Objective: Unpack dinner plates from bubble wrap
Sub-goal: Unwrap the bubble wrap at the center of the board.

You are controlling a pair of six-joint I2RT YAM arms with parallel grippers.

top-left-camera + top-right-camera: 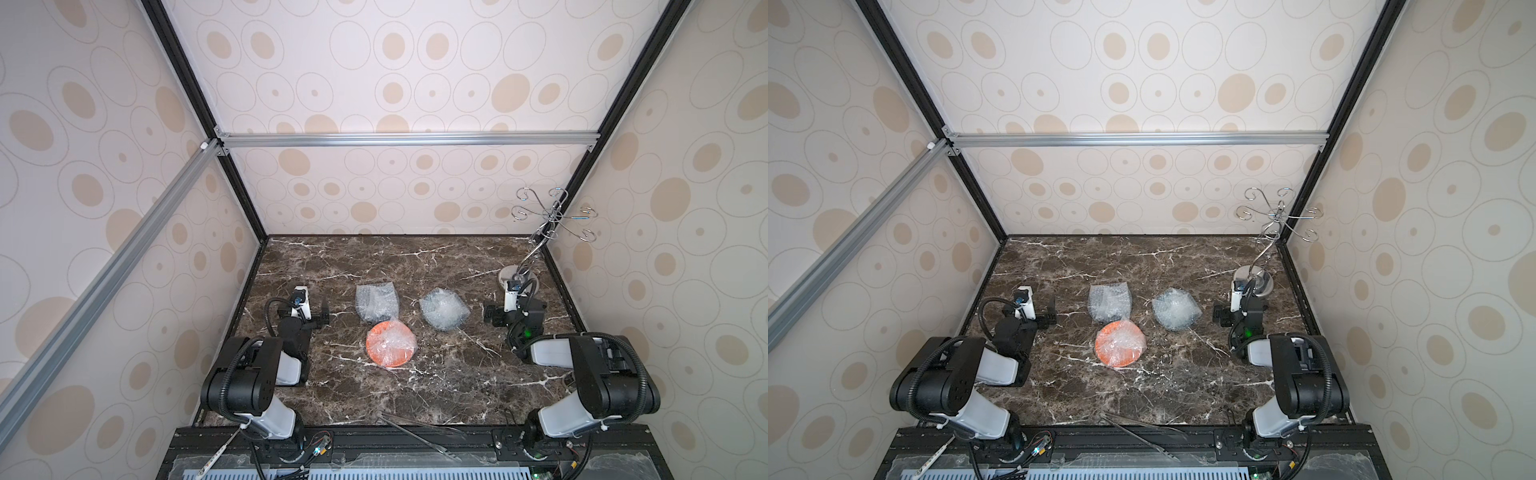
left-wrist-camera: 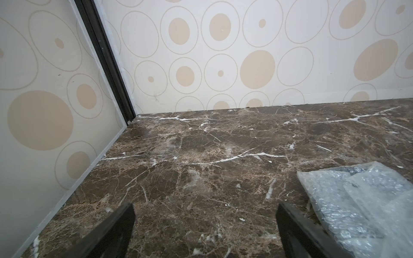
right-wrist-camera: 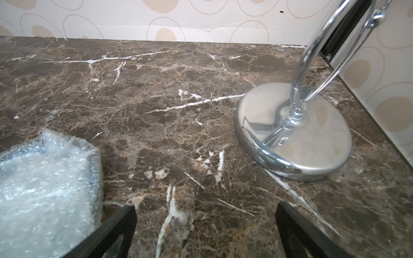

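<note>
Both top views show three bubble wrap bundles mid-table: the orange plate nearest me, touching the left bundle, with the right bundle apart. My left wrist view catches only the left bundle's corner. My right wrist view shows the right bundle's edge and the stand. My left gripper and right gripper gape empty over the brown marble table, inside spotted walls.

Left hand and right hand hover low, both spread wide, empty.

Even, bright, diffuse light; soft shadows. Glare on chrome base. Wide-angle bend at edges; wrist-view jaws blurred.
</note>
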